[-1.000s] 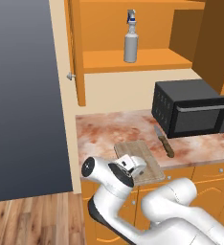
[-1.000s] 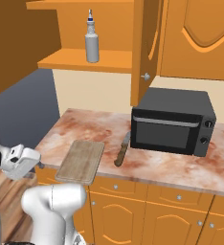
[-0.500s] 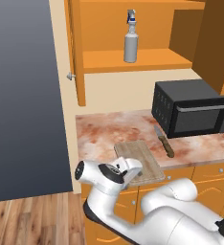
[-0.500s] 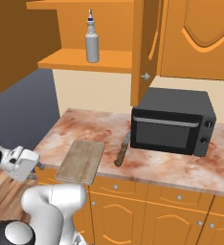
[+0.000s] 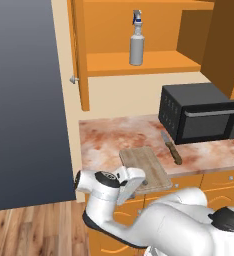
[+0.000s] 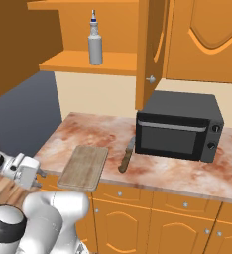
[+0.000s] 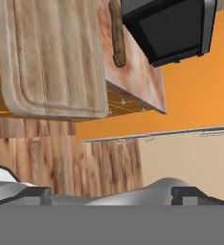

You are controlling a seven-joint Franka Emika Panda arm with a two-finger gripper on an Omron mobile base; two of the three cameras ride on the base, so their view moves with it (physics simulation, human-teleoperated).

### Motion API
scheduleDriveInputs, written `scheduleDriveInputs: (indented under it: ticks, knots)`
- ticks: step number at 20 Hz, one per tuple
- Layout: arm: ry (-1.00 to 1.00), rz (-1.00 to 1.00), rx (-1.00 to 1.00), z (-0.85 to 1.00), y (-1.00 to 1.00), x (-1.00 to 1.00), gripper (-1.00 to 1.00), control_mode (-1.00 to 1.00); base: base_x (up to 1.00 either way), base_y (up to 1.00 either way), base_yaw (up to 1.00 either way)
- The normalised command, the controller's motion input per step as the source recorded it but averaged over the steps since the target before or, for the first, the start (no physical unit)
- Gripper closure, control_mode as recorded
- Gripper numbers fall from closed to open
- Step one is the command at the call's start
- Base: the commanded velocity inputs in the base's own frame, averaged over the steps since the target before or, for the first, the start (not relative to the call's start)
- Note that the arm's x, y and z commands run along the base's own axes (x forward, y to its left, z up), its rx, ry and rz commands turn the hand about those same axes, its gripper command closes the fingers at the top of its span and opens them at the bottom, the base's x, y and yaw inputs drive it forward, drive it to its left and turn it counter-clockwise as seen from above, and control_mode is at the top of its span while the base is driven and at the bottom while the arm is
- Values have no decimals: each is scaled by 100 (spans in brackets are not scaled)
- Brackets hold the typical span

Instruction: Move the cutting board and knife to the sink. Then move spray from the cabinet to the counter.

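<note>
Wooden and pale, the cutting board (image 5: pixel 145 169) lies flat on the marbled worktop (image 5: pixel 109 142), its near end jutting just past the front edge. The knife (image 5: pixel 172 148) rests just beside it on the side toward the black microwave (image 5: pixel 199 113), blade pointing at the wall, apart from the board. The spray (image 5: pixel 136 46) stands upright on the shelf of the open cabinet (image 5: pixel 139 62) above.

Over the last second the arm has swung its hand slightly lower, its fingers turning toward the board; the claw (image 6: pixel 38 176) now hangs in front of the worktop edge, above board level, touching nothing. Board, knife and spray have not shifted. By my judgement the first step is not yet begun: the arm is repositioning, perhaps for an approach to the overhanging end of the board, which offers an edge to pinch.

From the hand's camera the board's grooved top face and the knife handle (image 7: pixel 116 33) show high in the view, rolled at an odd angle. The claw's fingertips sit low and dim at the bottom there, well apart, so it reads as open and empty. No sink appears, so I cannot say which way the board must travel. The knife's blade tip is small and hard to make out against the stone.
</note>
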Motion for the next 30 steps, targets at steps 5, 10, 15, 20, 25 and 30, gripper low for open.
scheduleDriveInputs:
  ticks: [5, 10, 15, 20, 25, 30]
  knots:
    - [0, -13, -8, -3, 0, 4, -100, -100, 0, 0, 0]
    - [0, -14, -12, -7, 0, 0, -100, -100, 0, 0, 0]
    - [0, -10, -11, -4, -1, 0, -100, -100, 0, 0, 0]
    - [0, 0, -6, 0, 0, 0, -100, -100, 0, 0, 0]
    - [-1, 1, -5, -2, 0, 1, -100, -100, 0, 0, 0]
    - [-3, 9, -3, -3, 0, 9, -100, -100, 0, 0, 0]
